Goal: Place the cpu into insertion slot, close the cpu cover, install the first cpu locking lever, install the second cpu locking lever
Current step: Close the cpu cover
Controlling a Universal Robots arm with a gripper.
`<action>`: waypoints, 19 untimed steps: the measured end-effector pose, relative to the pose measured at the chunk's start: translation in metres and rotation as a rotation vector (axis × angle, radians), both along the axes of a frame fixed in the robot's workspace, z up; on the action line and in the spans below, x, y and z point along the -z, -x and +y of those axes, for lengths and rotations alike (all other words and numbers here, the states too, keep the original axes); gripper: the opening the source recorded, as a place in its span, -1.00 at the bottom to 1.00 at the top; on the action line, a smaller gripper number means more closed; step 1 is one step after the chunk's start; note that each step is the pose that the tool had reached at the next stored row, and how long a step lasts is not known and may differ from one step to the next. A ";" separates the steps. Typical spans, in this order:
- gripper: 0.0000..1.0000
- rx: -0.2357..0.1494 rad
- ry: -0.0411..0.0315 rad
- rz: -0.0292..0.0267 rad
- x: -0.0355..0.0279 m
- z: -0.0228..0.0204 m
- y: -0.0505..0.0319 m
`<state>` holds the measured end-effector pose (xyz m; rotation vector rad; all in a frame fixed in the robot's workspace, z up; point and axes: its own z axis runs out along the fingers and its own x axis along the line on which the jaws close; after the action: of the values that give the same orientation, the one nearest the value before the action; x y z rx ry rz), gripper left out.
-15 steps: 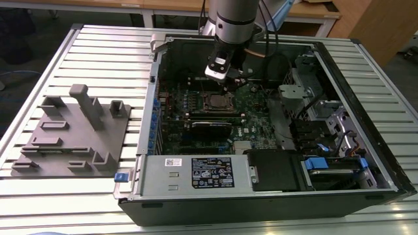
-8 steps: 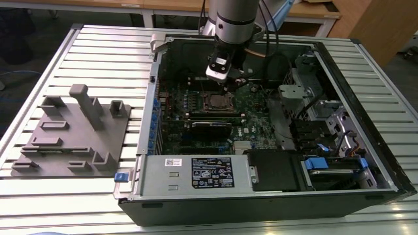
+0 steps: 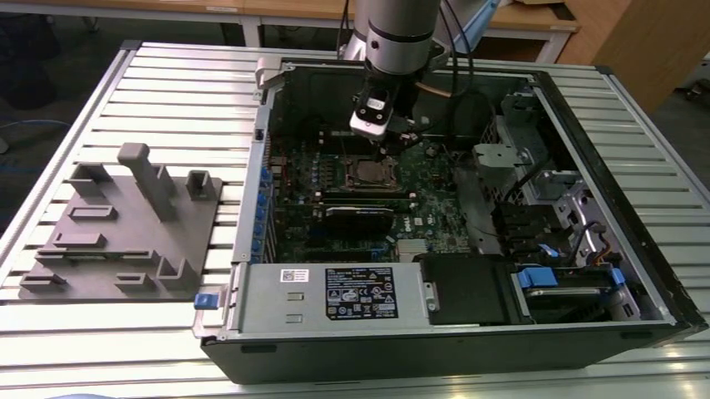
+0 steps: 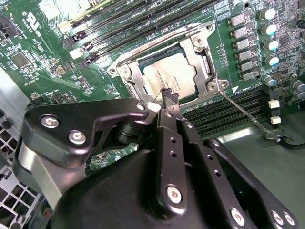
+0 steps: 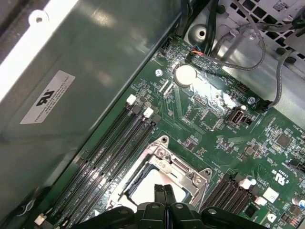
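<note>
The cpu (image 4: 164, 76) lies in the insertion slot (image 3: 368, 173), its silver-grey top showing through the window of the cpu cover (image 4: 127, 78). The cover lies flat over the chip. A thin wire lever (image 4: 240, 109) runs from one socket corner out across the board to a hooked end. My gripper (image 4: 169, 95) is shut with nothing between its fingers, its tip just above the socket's edge. In the first wrist view the gripper (image 5: 164, 191) hangs over the cpu (image 5: 147, 193) and the cover (image 5: 178, 167). In the exterior view the gripper (image 3: 388, 152) is right above the socket.
Long black memory slots (image 4: 228, 112) flank the socket. A black card (image 3: 357, 218) and a metal power supply box (image 3: 332, 295) lie nearer the front. Cables (image 5: 238, 52) hang at the case wall. A grey fixture block (image 3: 122, 233) sits at the exterior view's left.
</note>
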<state>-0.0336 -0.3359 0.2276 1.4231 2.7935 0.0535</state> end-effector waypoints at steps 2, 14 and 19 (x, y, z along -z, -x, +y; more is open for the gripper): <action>-0.80 0.000 0.0000 0.0000 0.0000 0.0000 0.0000; -0.80 -0.032 0.0000 0.0000 0.0015 0.0000 0.0004; -0.80 -0.037 -0.0001 0.0000 0.0020 0.0000 0.0005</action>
<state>-0.0341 -0.3359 0.2256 1.3714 2.8200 0.0538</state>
